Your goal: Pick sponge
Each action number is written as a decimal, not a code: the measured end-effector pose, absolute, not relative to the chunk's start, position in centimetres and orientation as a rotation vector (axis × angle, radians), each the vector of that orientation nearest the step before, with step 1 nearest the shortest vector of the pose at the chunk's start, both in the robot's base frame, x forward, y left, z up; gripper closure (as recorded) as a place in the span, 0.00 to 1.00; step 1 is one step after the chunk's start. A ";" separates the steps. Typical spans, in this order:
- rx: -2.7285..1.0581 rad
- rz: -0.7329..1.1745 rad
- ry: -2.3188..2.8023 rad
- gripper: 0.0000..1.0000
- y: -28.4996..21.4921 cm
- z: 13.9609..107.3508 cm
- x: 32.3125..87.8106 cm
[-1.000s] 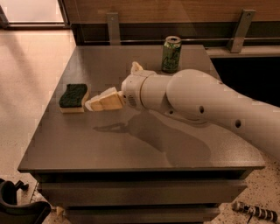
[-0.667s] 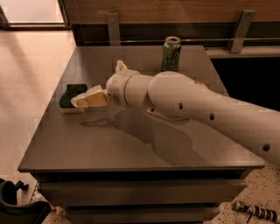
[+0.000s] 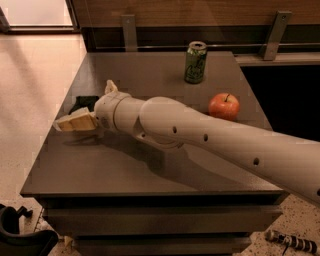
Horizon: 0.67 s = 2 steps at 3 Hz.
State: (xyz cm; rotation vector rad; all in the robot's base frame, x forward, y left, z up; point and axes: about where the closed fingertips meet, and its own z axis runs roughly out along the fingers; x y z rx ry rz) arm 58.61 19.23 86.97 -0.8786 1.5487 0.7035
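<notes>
Dark grey table (image 3: 150,175) is seen filling most of the view. Its left edge runs just beside the gripper, its front edge lies well nearer the camera than the gripper, and its back edge is set against a wood-panelled wall (image 3: 200,15) well beyond the gripper.

Pale floor (image 3: 35,100) is seen past the left edge, on the gripper's outer side.

White robot arm (image 3: 225,145) is stretched in from the lower right, low over the tabletop, across to the left side.

A wide strip of bare tabletop is left between the gripper and the front edge. More bare top is seen beyond the gripper, up to the back edge.

Gripper (image 3: 71,122), pale yellow, is held low over the table near the left edge and pointed outward to the left. It is fully open.

Green can (image 3: 195,62) is stood upright, well apart from the gripper, beyond it and to its right, near the back edge.

Red apple (image 3: 224,106) is set well to the right of the gripper, close behind the arm, near the right edge.

Sponge (image 3: 84,103) is seen only as a dark green patch just beyond the gripper, partly hidden by it, close to the left edge. Contact cannot be told.
</notes>
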 end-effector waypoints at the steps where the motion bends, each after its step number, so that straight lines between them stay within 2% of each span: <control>1: -0.874 0.723 1.582 0.00 20.9 85.2 57.8; 2: -0.887 0.732 1.642 0.00 22.1 83.2 56.6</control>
